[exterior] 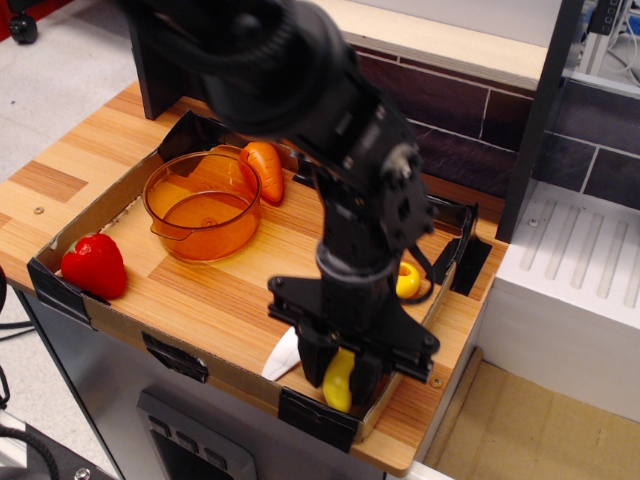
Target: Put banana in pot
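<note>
The yellow toy banana (338,382) sits near the front right corner of the wooden tray, pinched between my gripper's two black fingers. My gripper (340,375) points straight down and is shut on the banana, whose lower end shows between the fingers. The translucent orange pot (201,207) stands upright and empty at the back left of the tray, well away from the gripper. The arm hides the banana's upper part.
An orange toy carrot (267,170) lies behind the pot. A red strawberry-like toy (95,266) sits at the front left. The toy knife's white blade (286,353) and yellow handle end (407,282) show either side of the arm. A low cardboard rim (215,369) edges the tray.
</note>
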`<state>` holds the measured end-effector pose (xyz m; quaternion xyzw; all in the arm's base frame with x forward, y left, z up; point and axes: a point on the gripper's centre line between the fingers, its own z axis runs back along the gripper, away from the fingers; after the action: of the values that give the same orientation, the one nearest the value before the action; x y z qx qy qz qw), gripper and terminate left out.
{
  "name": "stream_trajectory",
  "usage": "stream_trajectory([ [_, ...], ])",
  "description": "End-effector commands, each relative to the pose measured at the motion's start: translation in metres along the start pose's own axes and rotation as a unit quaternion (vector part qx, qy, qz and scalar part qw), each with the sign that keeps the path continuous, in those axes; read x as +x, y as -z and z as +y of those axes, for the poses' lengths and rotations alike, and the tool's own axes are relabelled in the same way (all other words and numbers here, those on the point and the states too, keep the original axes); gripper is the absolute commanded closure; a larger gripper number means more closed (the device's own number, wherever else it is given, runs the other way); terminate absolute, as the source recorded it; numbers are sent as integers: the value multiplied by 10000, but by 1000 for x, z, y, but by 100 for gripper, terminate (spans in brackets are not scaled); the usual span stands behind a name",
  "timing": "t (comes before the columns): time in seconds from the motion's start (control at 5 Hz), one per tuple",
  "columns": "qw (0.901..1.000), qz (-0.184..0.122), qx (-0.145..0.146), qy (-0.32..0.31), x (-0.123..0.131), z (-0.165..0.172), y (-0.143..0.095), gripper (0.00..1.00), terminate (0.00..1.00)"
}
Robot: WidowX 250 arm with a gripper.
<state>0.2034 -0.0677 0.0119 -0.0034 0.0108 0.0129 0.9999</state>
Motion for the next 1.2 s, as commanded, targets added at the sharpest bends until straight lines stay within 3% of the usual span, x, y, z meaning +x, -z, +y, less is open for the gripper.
stream_trajectory([
  [0.0,9930,-849,-226,-783,18,44,-78,100,0],
  [0.2,9852,-1035,-165,-1360,33,87,-94,100,0],
  [0.4,9809,-938,-7,-1704,44,126,-90,100,0],
  [0.6,9763,-803,179,-2000,52,162,-79,100,0],
  [1.0,9708,-550,509,-2278,65,193,-50,100,0],
])
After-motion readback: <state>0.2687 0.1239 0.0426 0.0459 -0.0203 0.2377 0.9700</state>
